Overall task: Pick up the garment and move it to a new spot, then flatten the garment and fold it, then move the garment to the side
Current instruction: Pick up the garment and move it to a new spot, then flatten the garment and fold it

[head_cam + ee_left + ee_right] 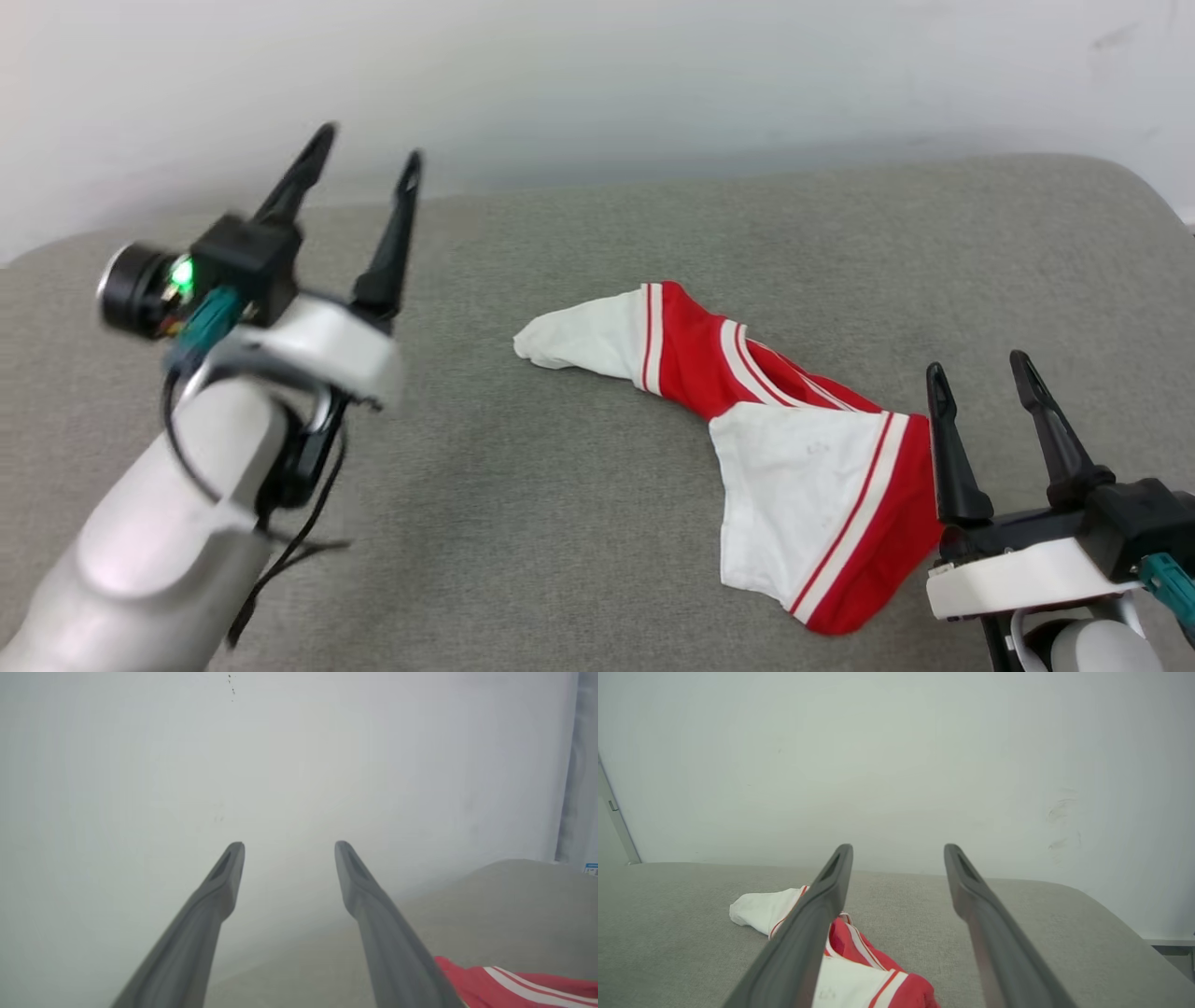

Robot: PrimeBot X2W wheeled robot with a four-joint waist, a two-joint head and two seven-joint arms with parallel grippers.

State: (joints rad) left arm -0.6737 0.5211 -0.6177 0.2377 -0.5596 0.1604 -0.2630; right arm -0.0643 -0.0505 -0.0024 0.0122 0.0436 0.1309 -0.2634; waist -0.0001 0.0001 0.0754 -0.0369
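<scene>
The garment (775,439) lies bunched in a long red-and-white heap on the grey cushioned surface (579,243), one white sleeve stretched toward the left; its chest letters are hidden in the folds. My left gripper (369,163) is raised at the far left, well away from the cloth, fingers spread and empty. A red striped edge of the garment (514,984) shows at the lower right of the left wrist view, past the open left gripper (289,851). My right gripper (976,369) stands open just right of the garment's near end. The right gripper (899,854) points over the garment (859,970).
A pale wall (597,75) runs right behind the cushioned surface. The surface's rounded back corners fall away at the far left and far right. Bare grey fabric spreads left of and in front of the garment.
</scene>
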